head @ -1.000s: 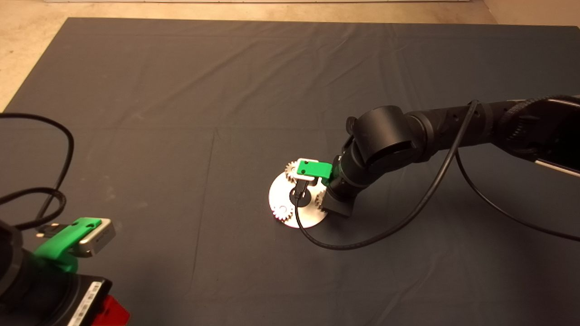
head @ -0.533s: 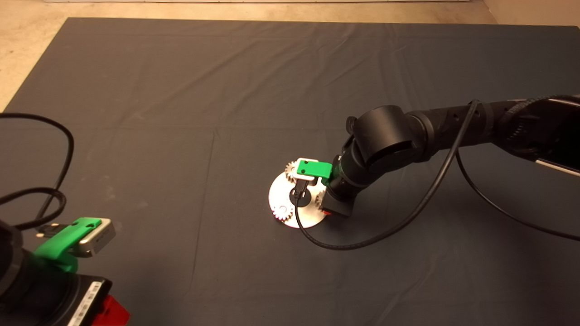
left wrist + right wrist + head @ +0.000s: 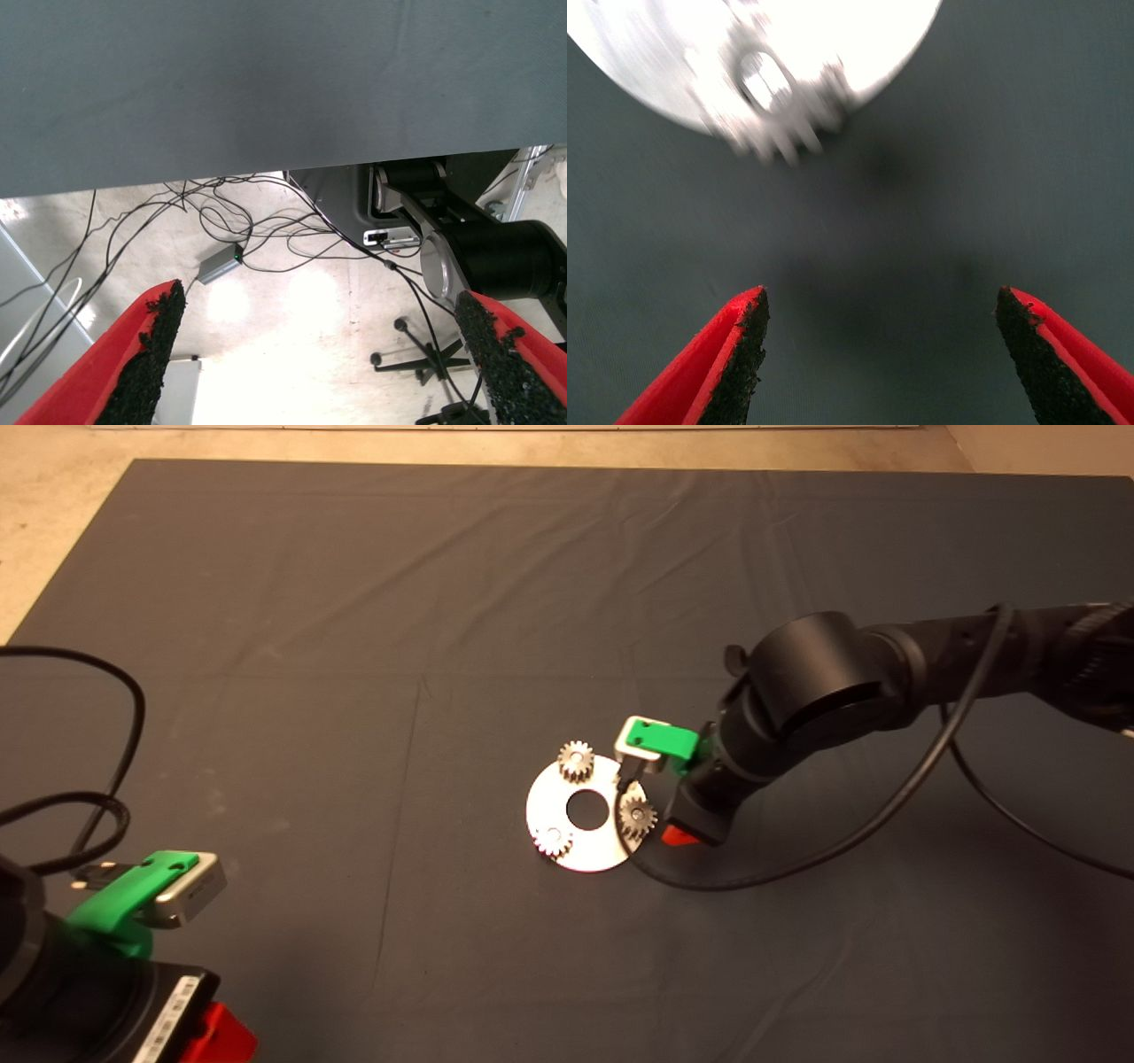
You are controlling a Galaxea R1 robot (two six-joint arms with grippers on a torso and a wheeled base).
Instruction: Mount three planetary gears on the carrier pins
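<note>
pale disc (image 3: pixel 576 841) on the dark mat (image 3: pixel 354 646) of the bench: three planetary gears (image 3: pixel 576 761) sit around its centre hole (image 3: pixel 586 808), each apparently on a carrier pin, so the task looks complete. right gripper (image 3: pixel 881 354), fingers apart and empty, hangs just beside the disc's rim by the nearest gear (image 3: pixel 775 93). its cable (image 3: pixel 709 881) curls near the disc; a snag could drag it. left gripper (image 3: pixel 319 354), fingers apart, waits well away from the disc.
</note>
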